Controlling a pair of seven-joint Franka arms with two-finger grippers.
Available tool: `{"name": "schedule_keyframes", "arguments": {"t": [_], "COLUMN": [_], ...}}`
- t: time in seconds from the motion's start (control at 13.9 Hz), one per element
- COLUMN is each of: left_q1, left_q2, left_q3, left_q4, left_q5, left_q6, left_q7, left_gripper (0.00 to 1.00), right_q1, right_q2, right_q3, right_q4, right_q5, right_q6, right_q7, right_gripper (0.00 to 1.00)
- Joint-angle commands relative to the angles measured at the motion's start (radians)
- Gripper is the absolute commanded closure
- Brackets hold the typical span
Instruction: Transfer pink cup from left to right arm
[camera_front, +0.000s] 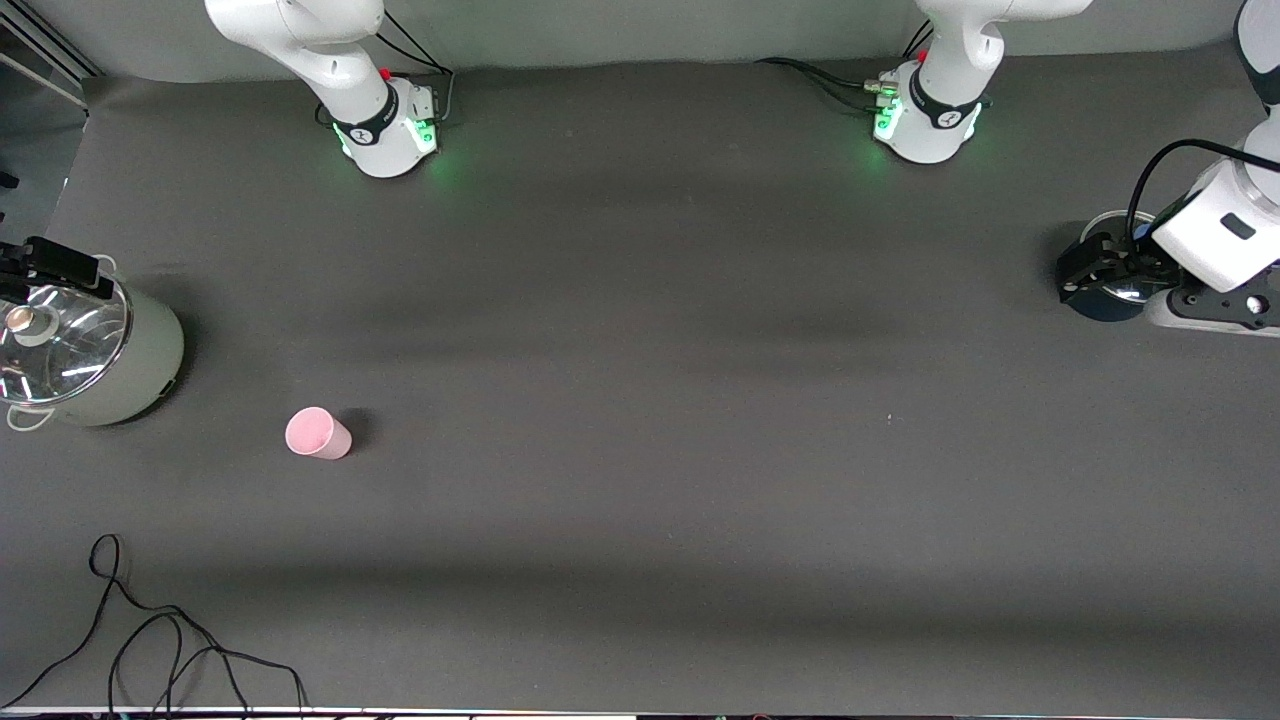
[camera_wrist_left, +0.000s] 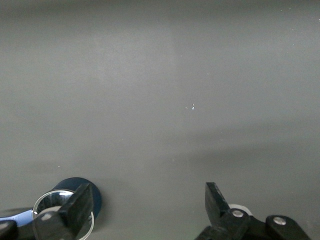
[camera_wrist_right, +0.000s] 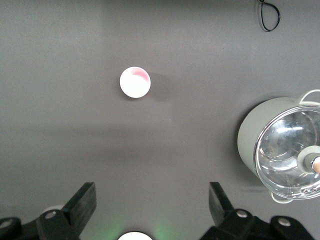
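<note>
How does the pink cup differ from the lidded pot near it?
The pink cup is far smaller than the pot. The cup is pale pink and open-topped; the pot is pale grey-green under a glass lid with a knob. The cup has no handle; the pot shows a loop handle. The cup lies nearer the front camera. Both stand upright on the table at the right arm's end.

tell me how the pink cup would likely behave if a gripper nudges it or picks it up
The pink cup stands upright and alone on the dark table, small beside the lidded pot, so it is probably light and would slide or tip easily. Its tapered round wall suggests it would roll in a curve if knocked over. The plain smooth wall may slip in a loose grip.
</note>
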Motion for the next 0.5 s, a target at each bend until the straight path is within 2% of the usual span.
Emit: {"name": "schedule_keyframes", "arguments": {"t": [0.0, 0.43], "left_q1": [-0.005, -0.005], "left_q2": [0.006, 0.006], "left_q3": [0.004, 0.002], "left_q4": [0.021, 0.021], "left_q5": [-0.006, -0.008], "left_q6": [-0.011, -0.002], "left_q7": [0.006, 0.006], "left_gripper": [0.00, 0.00], "right_q1": [-0.005, -0.005], "right_q2": [0.000, 0.000], "right_q3": [0.005, 0.004], "right_q4": [0.002, 0.001], "right_q5": [-0.012, -0.007], "right_q6": [-0.006, -0.004], "right_q7": [0.000, 0.000], "right_gripper": [0.00, 0.00]}}
